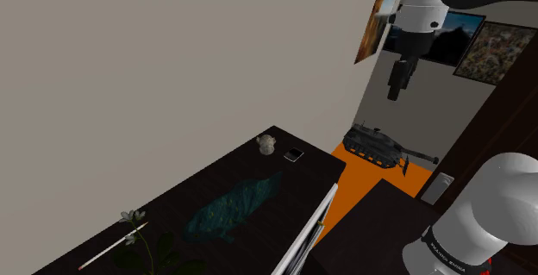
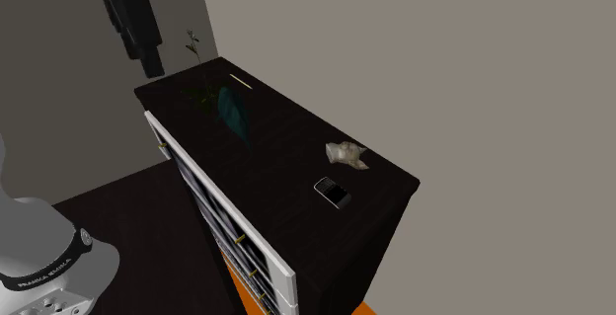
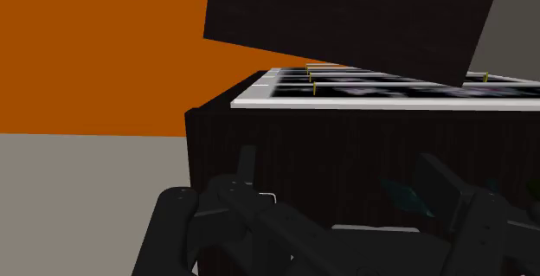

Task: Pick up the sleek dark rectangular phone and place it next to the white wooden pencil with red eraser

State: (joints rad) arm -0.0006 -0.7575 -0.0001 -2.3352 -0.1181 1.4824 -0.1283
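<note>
I have the gripper [image 1: 394, 92] [image 2: 153, 67] hanging high in the air, off the front of the dark surface [image 1: 185, 191] [image 2: 286, 135] and well apart from everything on it. In the wrist view the gripper [image 3: 346, 183] has its two black fingers wide apart with nothing between them.

The phone [image 1: 294, 154] [image 2: 333, 192] lies flat near the surface's far end in the shoulder view. Just beside it, not touching, sits a pale crumpled lump [image 1: 267, 146] [image 2: 346, 154]. Along the surface towards the other end lies a flat teal piece [image 1: 231, 210] [image 2: 234, 113] with a mottled, uneven outline. The pencil [image 1: 112, 246] [image 2: 239, 83] lies at the near left end in the shoulder view, well apart from the phone. A thin-stemmed plant [image 1: 132, 218] [image 2: 194, 46] with a pale flower stands just beside the pencil.

Below the surface's front edge are white drawer fronts [image 1: 306, 234] [image 2: 222, 214] [image 3: 389, 93] with small yellow handles; I cannot see what is in them.

On the orange floor [image 1: 366, 183] [image 3: 104, 58] beyond the surface stands a dark model tank [image 1: 375, 144]. Framed pictures [image 1: 491, 51] hang on the far wall.

The phone is a dark, rounded rectangle with a light rim. The pencil reads as a thin pale stick, and I cannot make out its eraser.
</note>
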